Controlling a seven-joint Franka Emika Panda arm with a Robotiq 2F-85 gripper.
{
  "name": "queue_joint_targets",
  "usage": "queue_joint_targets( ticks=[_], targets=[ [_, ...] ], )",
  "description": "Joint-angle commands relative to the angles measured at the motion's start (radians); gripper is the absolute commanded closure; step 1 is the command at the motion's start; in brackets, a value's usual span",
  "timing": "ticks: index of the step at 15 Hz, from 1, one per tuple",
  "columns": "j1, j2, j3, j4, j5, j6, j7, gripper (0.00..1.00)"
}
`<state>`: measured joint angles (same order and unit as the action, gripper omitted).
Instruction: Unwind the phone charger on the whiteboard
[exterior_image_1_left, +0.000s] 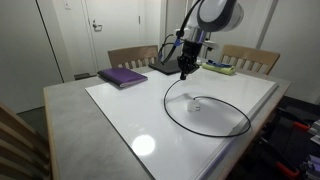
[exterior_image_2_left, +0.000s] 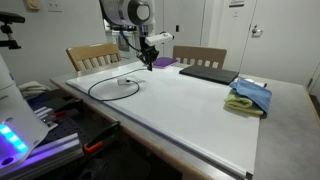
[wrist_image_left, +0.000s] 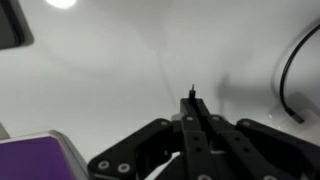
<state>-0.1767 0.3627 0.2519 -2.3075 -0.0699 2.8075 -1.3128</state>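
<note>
The whiteboard covers most of the table. On it lies the phone charger, a thin black cable in one wide loop with a small pale plug block inside the loop. In an exterior view one strand rises from the loop to my gripper, which hangs just above the board's far part. In the wrist view the gripper is shut, with a thin dark cable tip sticking out past its fingertips. A curve of the cable shows at the right edge.
A purple book lies at the board's corner. A dark laptop sits at the far edge. A blue and green cloth lies beside it. Wooden chairs stand behind the table.
</note>
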Motion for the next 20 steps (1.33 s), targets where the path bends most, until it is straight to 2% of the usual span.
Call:
queue_joint_targets(
  ticks=[1,2,3,6,7,10,16,17,20],
  targets=[
    [0.016,0.017,0.003,0.065,0.048,-0.024,-0.001,0.98],
    [0.028,0.002,-0.003,0.028,0.033,0.000,-0.002,0.98],
    [0.031,0.002,-0.003,0.034,0.034,0.000,0.000,0.94],
    [0.032,0.002,-0.004,0.031,0.033,-0.001,0.000,0.94],
    [0.029,-0.005,-0.008,0.019,0.032,-0.002,-0.002,0.98],
    [-0.008,0.003,0.060,0.010,0.044,-0.016,-0.155,0.98],
    [0.029,0.057,0.139,0.073,0.031,-0.045,-0.376,0.98],
    [0.047,0.023,0.102,0.027,0.043,-0.009,-0.305,0.94],
    [0.062,0.037,0.115,0.050,0.044,-0.023,-0.344,0.94]
  ],
)
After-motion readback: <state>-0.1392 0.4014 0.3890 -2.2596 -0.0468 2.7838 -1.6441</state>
